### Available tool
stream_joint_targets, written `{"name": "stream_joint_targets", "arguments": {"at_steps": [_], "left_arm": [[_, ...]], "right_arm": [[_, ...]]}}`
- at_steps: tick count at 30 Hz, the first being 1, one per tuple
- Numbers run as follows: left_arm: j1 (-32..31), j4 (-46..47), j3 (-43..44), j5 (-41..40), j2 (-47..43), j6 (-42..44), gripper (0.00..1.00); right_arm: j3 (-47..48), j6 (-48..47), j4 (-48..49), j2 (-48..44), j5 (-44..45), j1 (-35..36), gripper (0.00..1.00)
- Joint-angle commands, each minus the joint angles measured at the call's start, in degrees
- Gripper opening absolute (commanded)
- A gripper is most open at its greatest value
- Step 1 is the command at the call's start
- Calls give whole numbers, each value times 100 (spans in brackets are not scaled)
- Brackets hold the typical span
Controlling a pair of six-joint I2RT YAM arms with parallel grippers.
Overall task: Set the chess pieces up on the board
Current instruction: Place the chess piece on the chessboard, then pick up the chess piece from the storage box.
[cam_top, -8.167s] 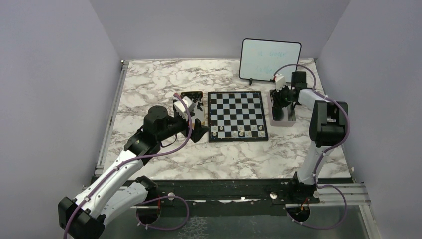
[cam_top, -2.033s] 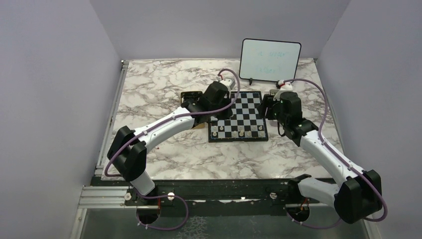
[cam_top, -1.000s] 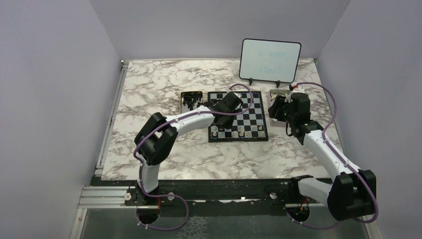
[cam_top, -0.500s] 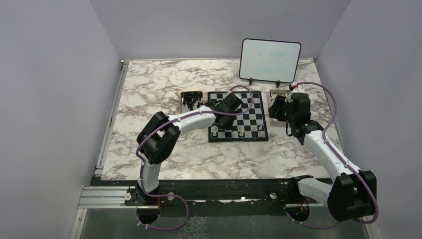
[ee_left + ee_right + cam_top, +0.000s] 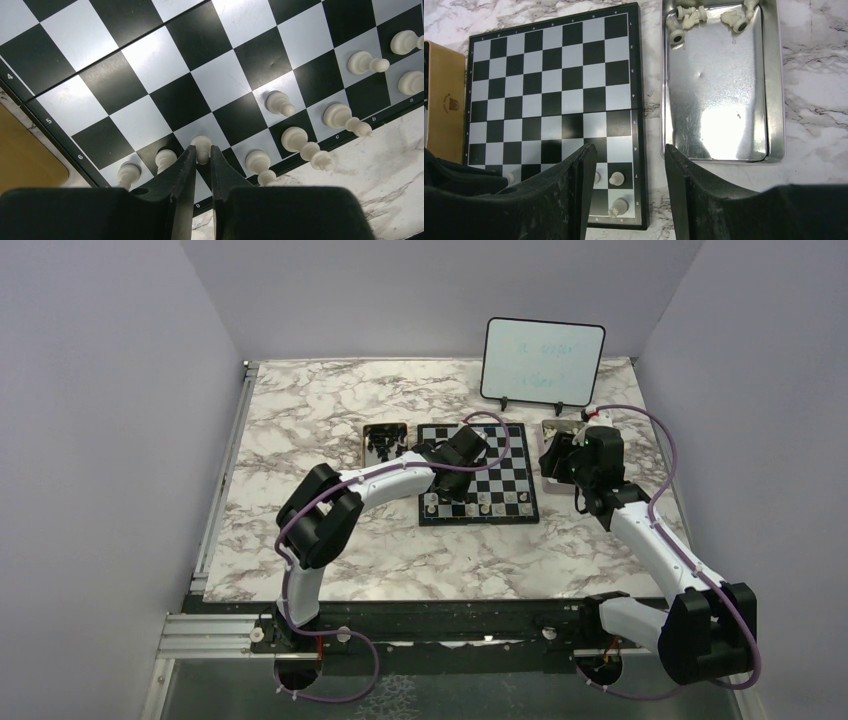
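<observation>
Several cream-white chess pieces point(image 5: 345, 116) stand on the board point(image 5: 150, 60) in the two rows along its near edge. Others lie tipped over at the far end of the metal tray point(image 5: 719, 100), just beside the board's right edge. The board lies flat at mid-desk point(image 5: 300, 410).

The left gripper point(image 5: 202, 156) is low over the board's near left part. Its fingers point(image 5: 182, 167) sit close on either side of one upright white pawn point(image 5: 202, 145). Whether they press on the pawn or merely flank it cannot be determined.

The right gripper point(image 5: 629, 152) hangs above the board's right edge, jaws part open with nothing between them.

A whiteboard point(image 5: 543, 360) stands upright near the desk's far edge.
</observation>
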Motion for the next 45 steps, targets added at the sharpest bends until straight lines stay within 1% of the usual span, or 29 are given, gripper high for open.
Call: {"name": "stream_joint_targets", "arguments": {"at_steps": [1, 6, 16, 20, 29, 34, 40, 44, 45], "left_arm": [[-28, -36, 197, 144, 123, 59, 17], [-27, -41, 194, 130, 135, 59, 17], [-27, -38, 237, 119, 145, 42, 28], [-27, -34, 324, 152, 103, 57, 30], [-27, -29, 472, 132, -208, 77, 35], [-22, 33, 340, 77, -740, 136, 37], [24, 243, -190, 26, -1809, 398, 45], [203, 370, -773, 195, -2571, 481, 49], [263, 393, -910, 265, -2769, 493, 50]], "right_arm": [[-70, -74, 141, -115, -49, -20, 57], [-87, -83, 151, -101, -46, -20, 57], [-94, -40, 179, -149, -117, -16, 57], [-73, -26, 132, -120, -134, -21, 57], [-134, 155, 199, -175, -672, -16, 57], [13, 253, 104, -165, -631, -21, 57], [130, 247, 252, -6, -645, -21, 56], [366, -42, 321, 303, -215, -32, 54], [478, -145, 317, 447, 92, -46, 54]]}}
